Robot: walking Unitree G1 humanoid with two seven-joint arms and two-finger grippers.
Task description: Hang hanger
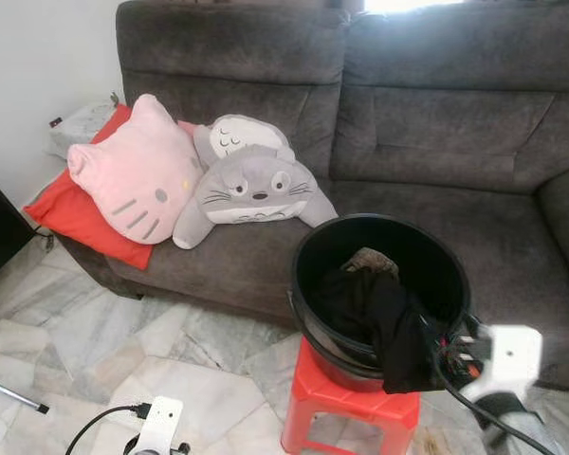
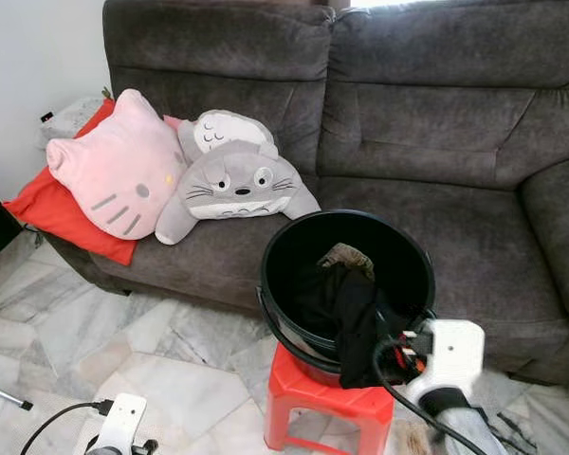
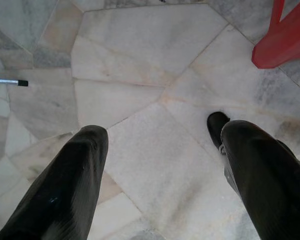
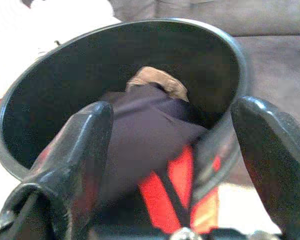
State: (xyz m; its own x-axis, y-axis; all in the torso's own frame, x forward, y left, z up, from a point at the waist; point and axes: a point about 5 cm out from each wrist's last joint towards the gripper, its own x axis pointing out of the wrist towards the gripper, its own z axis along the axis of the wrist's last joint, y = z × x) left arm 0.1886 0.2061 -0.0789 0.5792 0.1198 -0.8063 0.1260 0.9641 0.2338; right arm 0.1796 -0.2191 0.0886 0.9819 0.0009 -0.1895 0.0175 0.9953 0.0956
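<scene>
The right gripper (image 4: pixel 172 150), jaws wide, reaches the black bucket (image 1: pixel 384 248) raised on a red stool (image 1: pixel 351 406), dark clothing (image 1: pixel 379 318) draped within reach; left gripper (image 3: pixel 162 175) idles wide.

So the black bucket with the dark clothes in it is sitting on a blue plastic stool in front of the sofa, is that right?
Not quite: the stool is red, not blue, as the left eye view shows. The rest holds: the black bucket with dark clothes stands on it in front of the sofa.
</scene>
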